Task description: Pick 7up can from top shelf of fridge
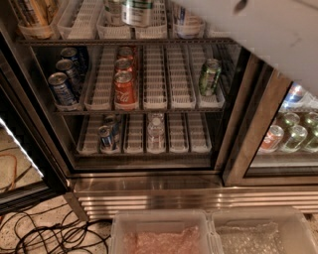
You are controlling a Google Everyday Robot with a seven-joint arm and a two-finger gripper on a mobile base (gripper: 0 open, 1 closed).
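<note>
The fridge [149, 191] stands open in front of me, with a dark frame and a ribbed steel base. The top shelf [74, 42] runs along the upper edge of the view and carries white slotted lane trays. A pale whitish-green can with a green band, the 7up can [136, 11], is held up in my gripper in front of the lanes of that shelf; its top is cut off by the frame edge. My white arm [278, 34] crosses the upper right corner. The gripper is out of view.
The middle shelf holds blue cans [62, 88], red cola cans [124, 88] and a darker green can [209, 77]. The lower shelf holds a blue can [106, 137] and a clear container [155, 133]. More cans [290, 135] sit behind the right glass door. Two plastic bins [208, 221] and floor cables [44, 233] lie below.
</note>
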